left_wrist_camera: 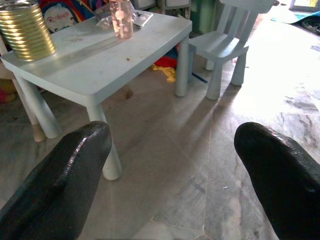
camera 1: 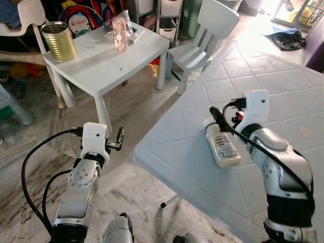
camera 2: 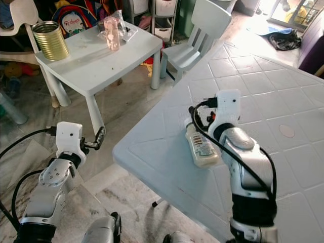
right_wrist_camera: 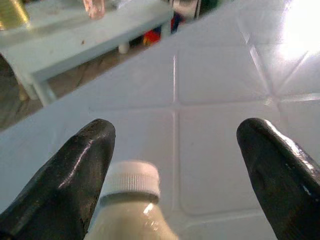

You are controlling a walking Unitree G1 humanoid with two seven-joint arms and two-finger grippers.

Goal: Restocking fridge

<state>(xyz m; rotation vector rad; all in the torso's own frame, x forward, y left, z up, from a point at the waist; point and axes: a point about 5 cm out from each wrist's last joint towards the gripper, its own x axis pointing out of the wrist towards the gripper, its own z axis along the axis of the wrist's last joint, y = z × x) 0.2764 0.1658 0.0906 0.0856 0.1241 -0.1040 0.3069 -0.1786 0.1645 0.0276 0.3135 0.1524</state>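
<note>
A cream-coloured bottle [camera 1: 223,147] with a white cap [right_wrist_camera: 132,179] and a printed label lies on its side on the big white plastic table [camera 1: 283,91], near the table's left edge. My right gripper [camera 1: 223,120] hovers open just over the bottle's cap end. In the right wrist view the cap sits between the two black fingers [right_wrist_camera: 82,160], closer to one of them, and neither pad touches it. My left gripper [camera 1: 119,139] hangs open over the marble floor left of the table, holding nothing.
A small pale blue kids' table [camera 1: 111,66] stands ahead on the left with a gold ribbed can [camera 1: 58,40] and a pink bottle [camera 1: 120,31] on it. A pale chair [camera 1: 202,40] stands beside it. Bags and bins line the back wall.
</note>
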